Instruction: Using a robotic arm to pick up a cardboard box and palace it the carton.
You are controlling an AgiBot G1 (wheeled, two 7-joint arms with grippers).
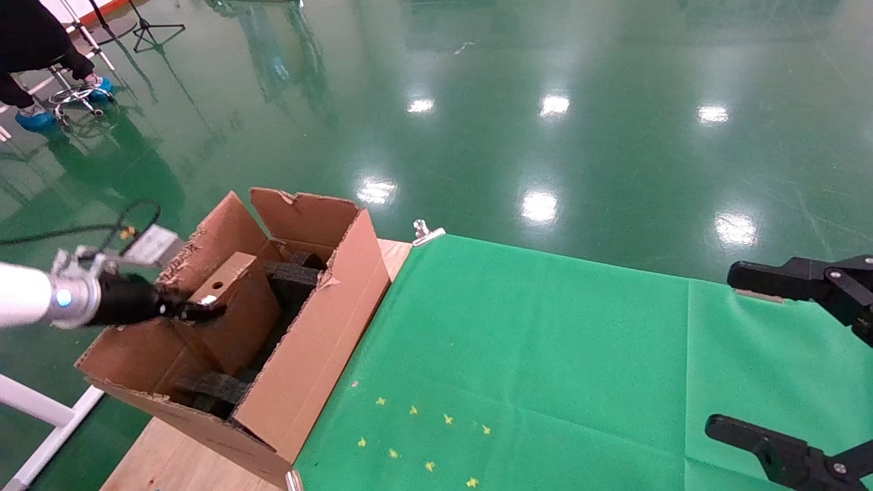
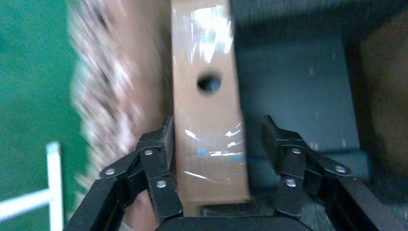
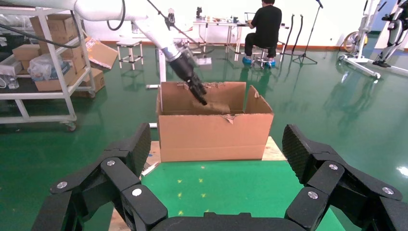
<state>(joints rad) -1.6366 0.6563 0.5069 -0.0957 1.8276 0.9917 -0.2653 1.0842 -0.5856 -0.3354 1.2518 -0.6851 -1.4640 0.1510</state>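
Observation:
The carton (image 1: 320,320) stands with torn upright flaps at the table's left end, black foam blocks (image 1: 293,276) inside. The cardboard box (image 1: 239,314) stands upright inside it, its pale narrow top face showing a round hole. The white robotic arm (image 1: 27,296) reaches in from the left. My left gripper (image 1: 198,310) is open around the box's top: in the left wrist view (image 2: 216,139) one finger (image 2: 163,144) touches the box (image 2: 207,115), the other stands off with a gap. My right gripper (image 1: 740,351) is open and empty over the table's right side.
A green cloth (image 1: 545,354) with small yellow marks covers the table, held by a metal clip (image 1: 426,233). Bare wood (image 1: 170,457) shows under the carton (image 3: 214,134). A seated person (image 3: 262,24), tripods and a shelf of boxes (image 3: 48,48) stand on the green floor beyond.

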